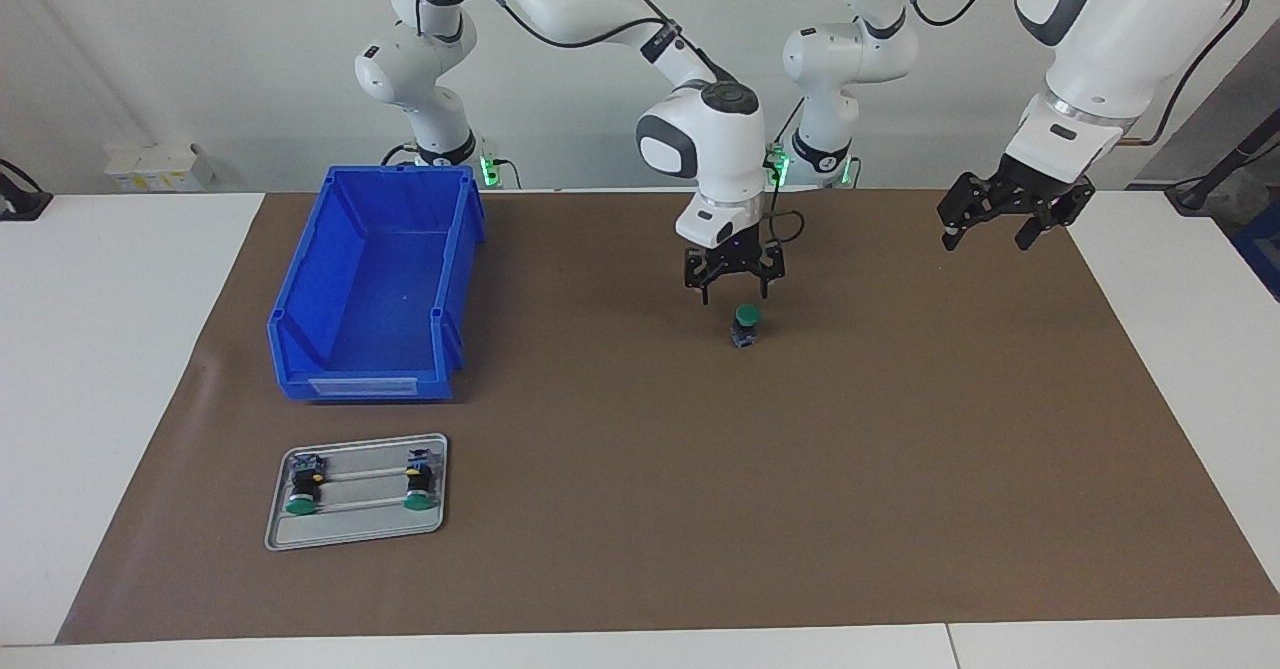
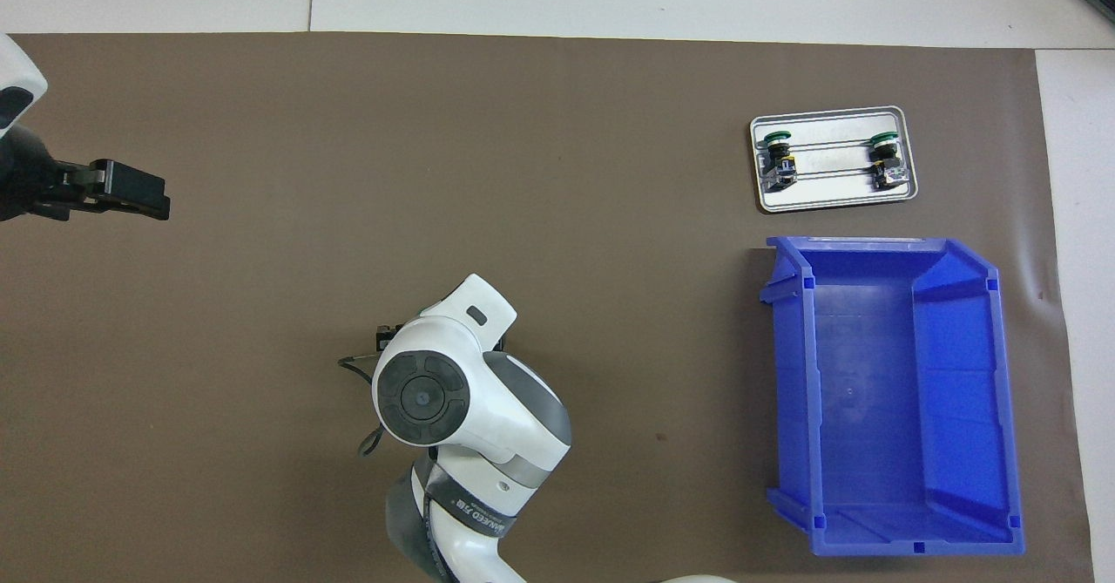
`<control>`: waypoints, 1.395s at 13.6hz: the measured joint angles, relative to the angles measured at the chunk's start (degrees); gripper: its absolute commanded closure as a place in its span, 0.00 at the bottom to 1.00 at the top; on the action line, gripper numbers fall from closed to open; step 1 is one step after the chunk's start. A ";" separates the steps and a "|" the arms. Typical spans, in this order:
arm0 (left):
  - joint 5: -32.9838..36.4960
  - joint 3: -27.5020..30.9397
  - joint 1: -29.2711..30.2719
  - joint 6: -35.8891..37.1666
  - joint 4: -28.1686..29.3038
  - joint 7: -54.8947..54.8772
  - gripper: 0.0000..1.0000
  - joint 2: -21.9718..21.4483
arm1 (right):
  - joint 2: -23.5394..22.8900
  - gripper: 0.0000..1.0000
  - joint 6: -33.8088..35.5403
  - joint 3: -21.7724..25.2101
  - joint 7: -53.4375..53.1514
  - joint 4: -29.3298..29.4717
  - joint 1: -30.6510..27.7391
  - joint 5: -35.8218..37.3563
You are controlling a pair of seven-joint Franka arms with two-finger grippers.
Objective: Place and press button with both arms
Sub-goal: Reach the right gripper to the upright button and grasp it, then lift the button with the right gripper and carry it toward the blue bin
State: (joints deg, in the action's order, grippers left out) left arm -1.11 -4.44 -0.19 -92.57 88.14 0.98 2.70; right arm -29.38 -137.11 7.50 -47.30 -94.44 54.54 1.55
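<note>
The button [image 1: 746,324] stands upright on the brown mat of the worktop [image 1: 900,469], about the middle of it and well apart from the blue bin [image 1: 375,289] and from the tray [image 1: 355,492] with two more buttons. The right end effector [image 1: 734,287] hangs just above its green cap with the fingers spread apart and holds nothing, so I judge that the picking-up step is in hand. The left end effector [image 1: 1010,221] waits, also spread and empty, over the mat at the left arm's end; the next move calls for a straight descent around the cap, so the button does not tip.
</note>
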 measured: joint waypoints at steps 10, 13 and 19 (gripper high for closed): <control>0.00 0.00 0.00 0.00 0.00 0.00 0.00 0.00 | -1.92 0.35 -2.37 0.00 4.02 0.09 1.24 0.11; 0.00 0.00 0.00 0.00 0.00 0.00 0.00 0.00 | -1.95 1.00 -2.34 0.06 5.36 0.08 1.25 0.17; 0.00 0.00 0.00 0.00 0.00 0.00 0.00 0.00 | -1.92 1.00 -1.85 0.24 5.50 0.78 1.25 0.37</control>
State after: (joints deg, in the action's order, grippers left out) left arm -1.11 -4.44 -0.18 -92.57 88.14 0.98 2.70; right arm -31.30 -138.96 7.73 -41.80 -93.66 55.79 1.92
